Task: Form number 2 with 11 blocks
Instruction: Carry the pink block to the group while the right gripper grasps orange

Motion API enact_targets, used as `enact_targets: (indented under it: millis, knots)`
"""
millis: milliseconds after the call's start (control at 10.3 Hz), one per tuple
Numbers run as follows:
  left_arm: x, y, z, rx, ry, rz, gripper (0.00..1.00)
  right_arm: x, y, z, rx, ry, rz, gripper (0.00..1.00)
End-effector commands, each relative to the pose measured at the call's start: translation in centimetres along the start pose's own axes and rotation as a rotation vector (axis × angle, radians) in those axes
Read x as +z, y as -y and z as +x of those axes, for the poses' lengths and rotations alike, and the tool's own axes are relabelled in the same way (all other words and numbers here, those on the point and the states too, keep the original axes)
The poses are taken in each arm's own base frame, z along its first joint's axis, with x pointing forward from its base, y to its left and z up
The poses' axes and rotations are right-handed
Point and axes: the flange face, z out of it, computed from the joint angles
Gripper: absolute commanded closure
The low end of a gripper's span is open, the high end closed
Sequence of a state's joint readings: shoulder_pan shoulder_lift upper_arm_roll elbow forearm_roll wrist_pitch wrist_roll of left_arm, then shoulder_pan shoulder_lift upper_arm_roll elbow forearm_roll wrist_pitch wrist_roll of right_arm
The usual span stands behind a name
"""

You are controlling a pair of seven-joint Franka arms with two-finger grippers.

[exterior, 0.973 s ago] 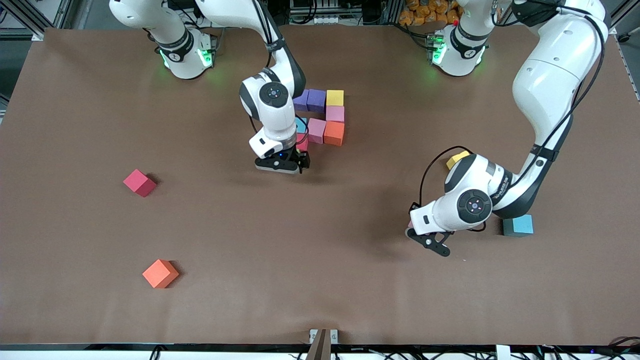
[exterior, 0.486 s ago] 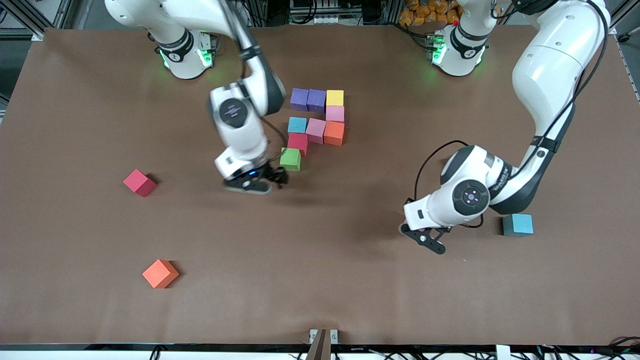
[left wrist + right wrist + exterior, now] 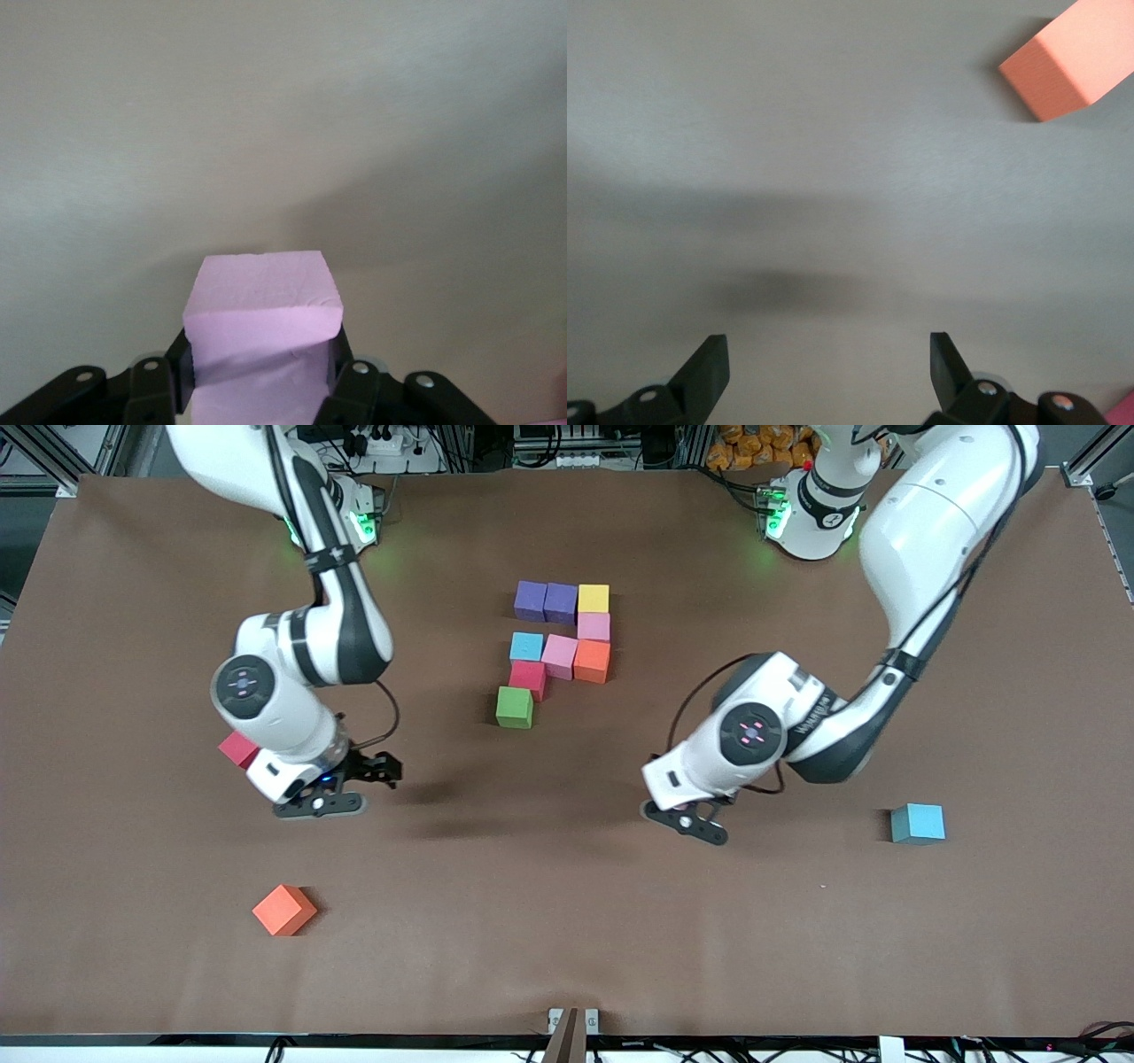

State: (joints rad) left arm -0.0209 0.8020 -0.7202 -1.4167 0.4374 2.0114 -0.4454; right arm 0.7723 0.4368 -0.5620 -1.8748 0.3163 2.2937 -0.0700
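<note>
Part of the number 2 lies mid-table: two purple blocks (image 3: 530, 600) (image 3: 561, 602), a yellow block (image 3: 594, 598), a pink block (image 3: 594, 626), a second pink block (image 3: 560, 655), orange (image 3: 592, 662), light blue (image 3: 526, 646), red (image 3: 528, 679) and green (image 3: 514, 708). My left gripper (image 3: 695, 824) is shut on another pink block (image 3: 261, 301) over bare table, toward the left arm's end from the figure. My right gripper (image 3: 372, 771) hangs open with nothing in it over bare table, beside a loose red block (image 3: 236, 749) that the arm partly hides.
A loose orange block (image 3: 283, 910) lies nearer the front camera at the right arm's end and also shows in the right wrist view as the orange block (image 3: 1072, 62). A blue block (image 3: 918, 823) sits alone toward the left arm's end.
The right gripper left the green block at the figure and swung toward the loose red block. The left gripper carried its pink block toward the table's middle.
</note>
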Motion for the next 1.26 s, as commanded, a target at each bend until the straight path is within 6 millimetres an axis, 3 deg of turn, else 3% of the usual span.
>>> enact_targets:
  millis: [0, 292, 389, 584, 778, 973, 1167]
  knots:
    - [0.3, -3.6, 0.0, -0.129, -0.007, -0.024, 1.00, 1.2, -2.3, 1.5, -0.055, -0.032, -0.011, 0.00]
    - [3.3, -9.2, -1.3, -0.262, -0.003, -0.055, 1.00, 3.7, -7.4, 6.3, -0.253, -0.099, 0.019, 0.00]
    - [4.6, -12.1, -1.9, -0.289, -0.021, -0.073, 1.00, 4.6, -9.1, 8.2, -0.347, -0.119, 0.017, 0.00]
    - [6.5, -15.7, -2.8, -0.328, -0.045, -0.087, 1.00, 7.3, -9.6, 11.0, -0.519, -0.137, -0.018, 0.00]
    - [6.6, -16.1, -3.0, -0.374, -0.025, -0.105, 1.00, 9.0, -12.1, 13.5, -0.650, -0.167, -0.062, 0.00]
    - [6.6, -15.5, -2.8, -0.390, -0.022, -0.106, 1.00, 10.2, -13.5, 14.7, -0.642, -0.200, -0.079, 0.00]
    - [6.3, -15.5, -2.9, -0.549, 0.028, -0.146, 1.00, 10.5, -14.6, 15.0, -0.648, -0.210, -0.092, 0.00]
